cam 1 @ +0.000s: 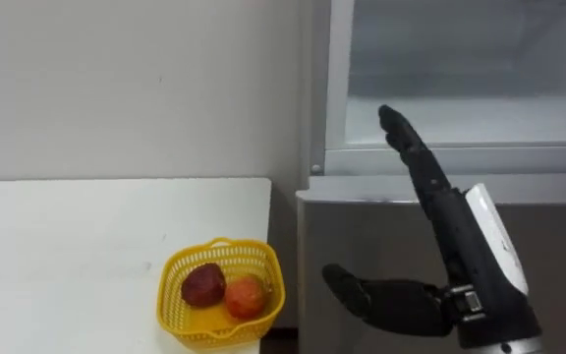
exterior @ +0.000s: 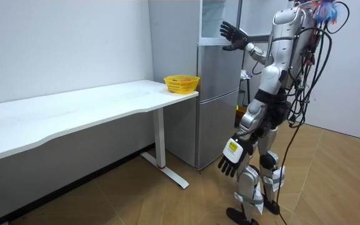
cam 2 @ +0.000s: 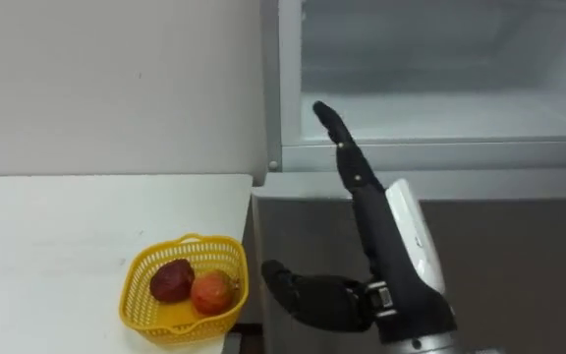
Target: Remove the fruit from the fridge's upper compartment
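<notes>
**Reach into the open upper fridge, with nothing yet in hand**

On the white table (cam 1: 86, 236), close to its right edge and away from the wall-side edge, sits a yellow basket (cam 1: 173, 313) holding a dark red fruit (cam 1: 203, 284) and an orange-red fruit (cam 1: 245, 295), which touch. Just right of the table's edge stands the fridge (cam 1: 381, 236), its upper compartment (cam 1: 480, 118) open. The right hand (cam 1: 455, 246) is raised before the compartment's lower sill, fingers straight and thumb spread wide, holding nothing. In the room view the left hand (exterior: 231, 156) hangs at the thigh, fingers loose and empty.

The step looks like the reach in. To do it well, the right hand should go in level over the sill with the palm kept open. The fingers should curl only once they lie around the item.

The thing to be fetched cannot be made out. The shelf looks pale and bare where seen, but the compartment's top and right side are cut off and the arm covers part of it. The basket's near rim is in view.
</notes>
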